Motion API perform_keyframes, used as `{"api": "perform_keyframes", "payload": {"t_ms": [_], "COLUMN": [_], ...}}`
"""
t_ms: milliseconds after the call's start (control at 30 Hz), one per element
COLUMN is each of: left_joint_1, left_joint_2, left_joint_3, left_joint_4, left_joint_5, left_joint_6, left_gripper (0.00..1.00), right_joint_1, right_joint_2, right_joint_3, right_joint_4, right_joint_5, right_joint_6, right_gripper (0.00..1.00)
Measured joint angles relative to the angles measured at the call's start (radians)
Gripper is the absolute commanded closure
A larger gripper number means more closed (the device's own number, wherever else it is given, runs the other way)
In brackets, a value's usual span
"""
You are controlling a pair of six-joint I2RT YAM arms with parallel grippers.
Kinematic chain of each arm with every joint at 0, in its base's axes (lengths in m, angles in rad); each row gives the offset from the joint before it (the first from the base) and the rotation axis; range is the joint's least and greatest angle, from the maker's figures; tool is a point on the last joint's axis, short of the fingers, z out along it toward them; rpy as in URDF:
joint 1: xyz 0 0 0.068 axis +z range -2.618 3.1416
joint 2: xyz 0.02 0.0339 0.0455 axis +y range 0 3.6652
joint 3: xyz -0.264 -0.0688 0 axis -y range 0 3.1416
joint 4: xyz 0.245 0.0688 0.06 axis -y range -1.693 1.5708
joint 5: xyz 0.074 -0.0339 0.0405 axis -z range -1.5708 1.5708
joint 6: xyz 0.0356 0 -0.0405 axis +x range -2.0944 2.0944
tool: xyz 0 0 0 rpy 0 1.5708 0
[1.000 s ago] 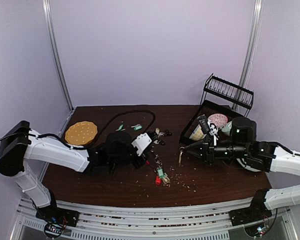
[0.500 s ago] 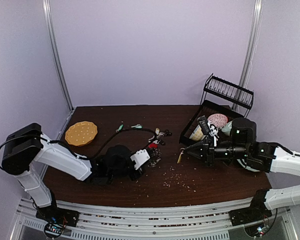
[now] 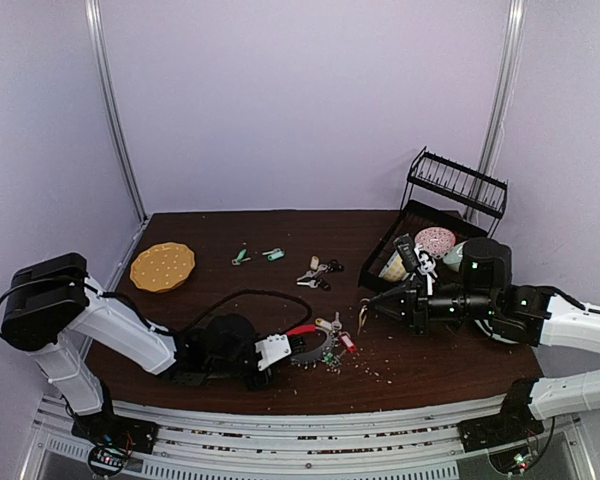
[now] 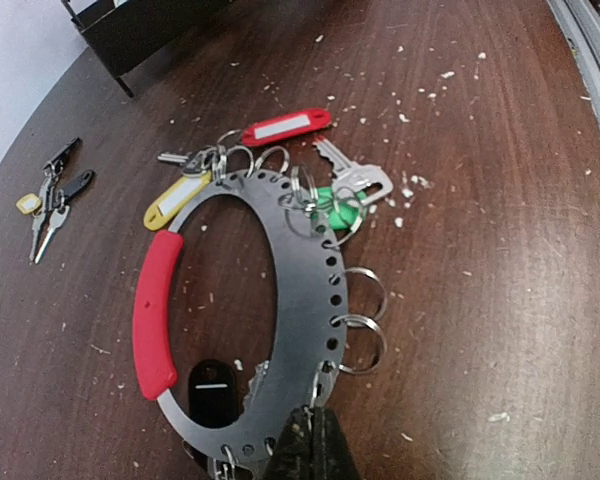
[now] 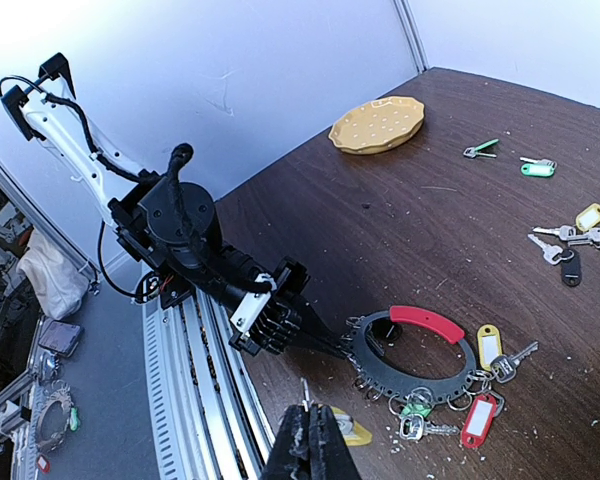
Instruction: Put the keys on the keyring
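Both arms wear glossy white shells over their long links, broken by matt black joint housings. On the left arm (image 3: 120, 325), a thin black cable (image 3: 250, 292) loops at 12 o'clock of the wrist, and a white block sits behind the slim black left hand (image 3: 298, 356). The right arm (image 3: 570, 325) shows small green lights (image 3: 471, 263) on its black joints. The black right hand (image 3: 366, 304) tapers to narrow fingers.

The left gripper (image 3: 292, 352), pinching the keyring (image 3: 315, 345), has pulled back from mid-frame to the lower centre of the overhead view. The ring now lies flat there, its tagged keys (image 3: 338, 335) fanned along its right edge. The black cable (image 3: 245, 294), earlier arcing high, loops low.
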Motion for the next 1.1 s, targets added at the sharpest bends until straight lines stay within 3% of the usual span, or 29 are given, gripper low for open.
{"api": "perform_keyframes", "payload": {"t_ms": [233,733,1100], "left_joint_1": [0.0,0.0,0.0], "left_joint_2": [0.027,0.053,0.056], "left_joint_3": [0.0,0.04,0.053], "left_joint_4": [-0.002,-0.05,-0.057], "left_joint_5": [0.034,0.035,0.034], "left_joint_6": [0.018,0.026,0.026], "left_gripper": [1.0,0.82,0.86], "right_joint_1": [0.0,-0.001,-0.002], "right_joint_2": [0.0,0.01,0.01], "right_joint_3": [0.0,0.0,0.0], "right_joint_4": [0.0,0.0,0.0], "right_joint_5": [0.0,0.0,0.0], "right_joint_6": [0.0,-0.001,-0.003], "right_gripper": [1.0,1.0,1.0]}}
